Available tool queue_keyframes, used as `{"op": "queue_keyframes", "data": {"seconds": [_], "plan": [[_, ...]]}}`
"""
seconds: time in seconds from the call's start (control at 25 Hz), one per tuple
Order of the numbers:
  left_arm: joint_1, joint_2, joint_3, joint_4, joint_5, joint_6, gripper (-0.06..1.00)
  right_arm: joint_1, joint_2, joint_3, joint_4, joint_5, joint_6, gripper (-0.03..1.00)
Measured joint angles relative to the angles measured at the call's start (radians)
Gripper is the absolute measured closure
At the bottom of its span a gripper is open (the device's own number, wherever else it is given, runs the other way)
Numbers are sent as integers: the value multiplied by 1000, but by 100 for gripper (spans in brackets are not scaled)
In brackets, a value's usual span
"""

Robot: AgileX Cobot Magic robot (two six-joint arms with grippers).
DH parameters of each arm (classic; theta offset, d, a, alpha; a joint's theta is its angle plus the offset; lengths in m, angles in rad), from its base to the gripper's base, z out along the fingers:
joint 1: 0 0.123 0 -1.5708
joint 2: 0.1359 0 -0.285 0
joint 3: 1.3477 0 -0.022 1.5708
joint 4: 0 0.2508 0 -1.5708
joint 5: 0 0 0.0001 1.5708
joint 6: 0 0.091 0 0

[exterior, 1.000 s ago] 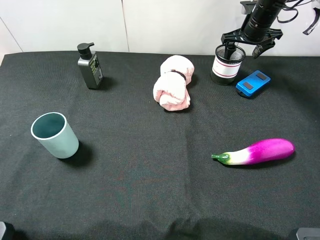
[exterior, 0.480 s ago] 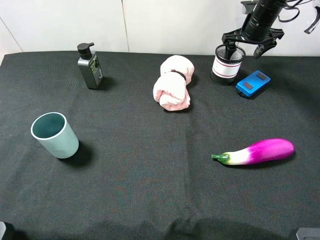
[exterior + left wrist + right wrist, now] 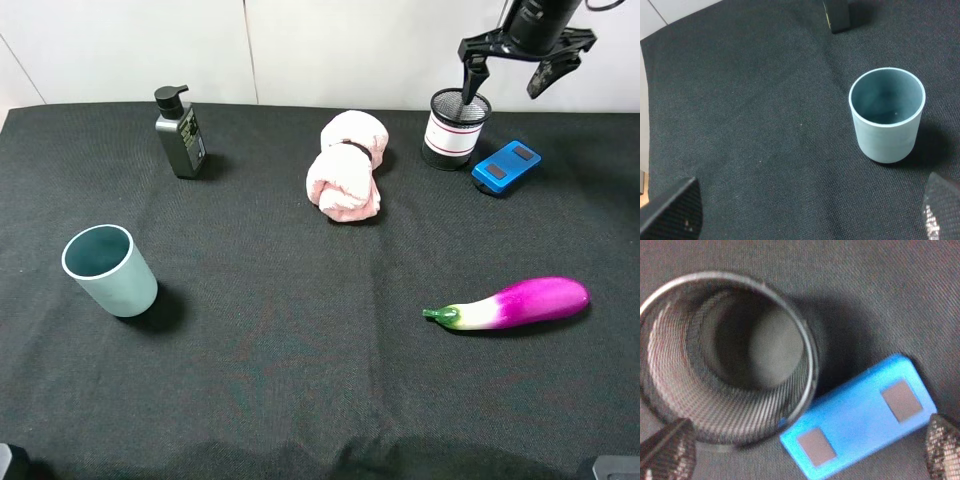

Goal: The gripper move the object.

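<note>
The black wire-mesh pen cup (image 3: 455, 130) with a white, red-edged label stands upright at the back right of the black cloth. My right gripper (image 3: 508, 78) hangs part open and empty just above and behind it, one finger over the cup's rim, touching nothing. The right wrist view looks straight down into the cup (image 3: 685, 395), with my right gripper (image 3: 805, 452) part open above it. My left gripper (image 3: 805, 215) is open and empty, well above the cloth near the teal cup (image 3: 886, 115).
A blue device (image 3: 506, 166) lies right beside the mesh cup, touching it in the right wrist view (image 3: 860, 420). A pink rolled towel (image 3: 345, 165), a dark pump bottle (image 3: 180, 132), the teal cup (image 3: 110, 270) and a purple eggplant (image 3: 515, 302) lie on the cloth.
My right gripper has risen from the mesh cup, where one finger reached inside, to above its rim. The cup stays in place. Nothing else moved.
</note>
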Motion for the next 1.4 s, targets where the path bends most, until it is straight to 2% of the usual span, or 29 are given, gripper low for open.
{"op": "queue_keyframes", "data": {"seconds": [0.48,1.4], "plan": [[0,0,0,0,0,0,1,0,-222,32,38,17,-32,27],[0,0,0,0,0,0,1,3,-900,646,52,18,-19,27]]}}
